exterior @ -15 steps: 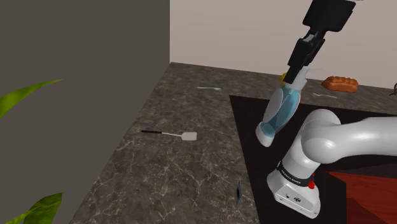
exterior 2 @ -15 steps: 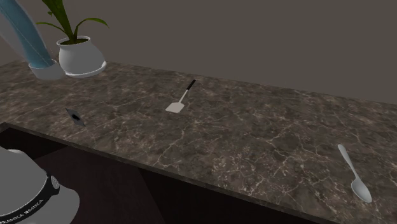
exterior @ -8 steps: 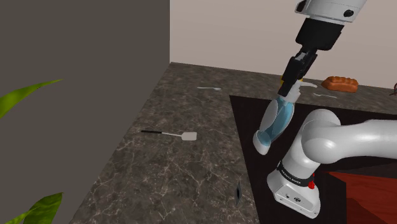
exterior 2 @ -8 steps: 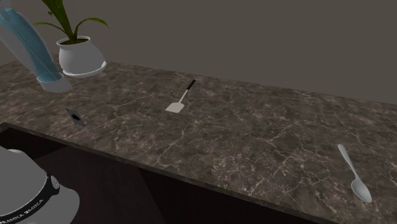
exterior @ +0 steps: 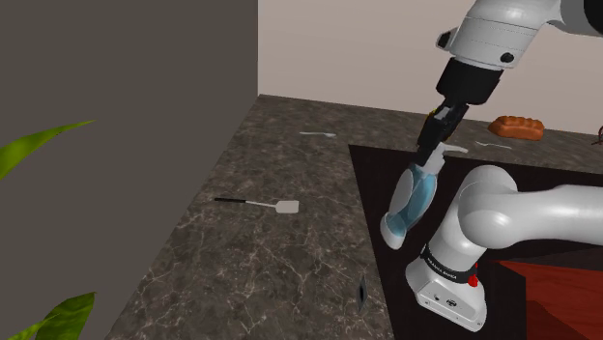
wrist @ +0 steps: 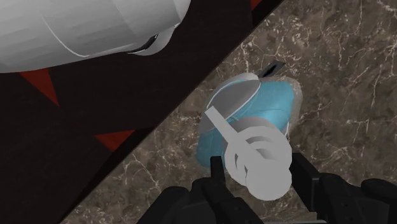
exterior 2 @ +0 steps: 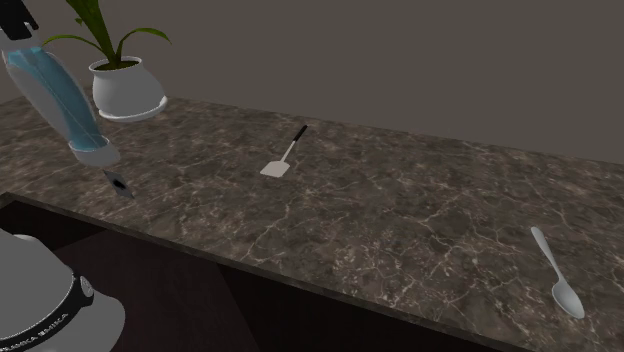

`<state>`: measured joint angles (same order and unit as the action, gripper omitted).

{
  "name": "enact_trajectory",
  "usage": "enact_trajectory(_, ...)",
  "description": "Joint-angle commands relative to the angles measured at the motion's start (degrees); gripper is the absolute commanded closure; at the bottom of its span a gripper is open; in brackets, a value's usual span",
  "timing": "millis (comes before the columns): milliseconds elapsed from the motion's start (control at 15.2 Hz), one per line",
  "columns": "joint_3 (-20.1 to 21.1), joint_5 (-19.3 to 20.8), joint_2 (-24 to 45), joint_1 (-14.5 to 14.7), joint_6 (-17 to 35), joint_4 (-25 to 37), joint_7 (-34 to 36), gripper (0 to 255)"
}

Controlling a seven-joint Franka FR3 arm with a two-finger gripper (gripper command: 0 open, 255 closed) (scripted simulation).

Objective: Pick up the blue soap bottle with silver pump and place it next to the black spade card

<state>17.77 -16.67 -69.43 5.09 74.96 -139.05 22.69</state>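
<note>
Below the gripper (exterior: pixel 431 137), the blue soap bottle (exterior: pixel 410 196) hangs tilted, its pump neck clasped between the black fingers, so the pick-up is done. Just past the bottle's base, on the far side from the hand, sits the small dark card (exterior 2: pixel 118 182) on the marbled counter (exterior 2: pixel 380 200). The carry looks nearly finished. What's left is to lower it, stand it beside the card and let go. Whether the base touches the stone, I can't quite tell from here.
</note>
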Motion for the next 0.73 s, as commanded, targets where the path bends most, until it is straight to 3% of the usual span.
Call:
enact_trajectory(0, 0.3, -0.4, -1.3, 0.3, 1.0, -2.2, -0.1, 255)
enact_trajectory(660, 2.5, -2.6, -5.8, 1.7, 5.7, -11.5, -0.3, 255)
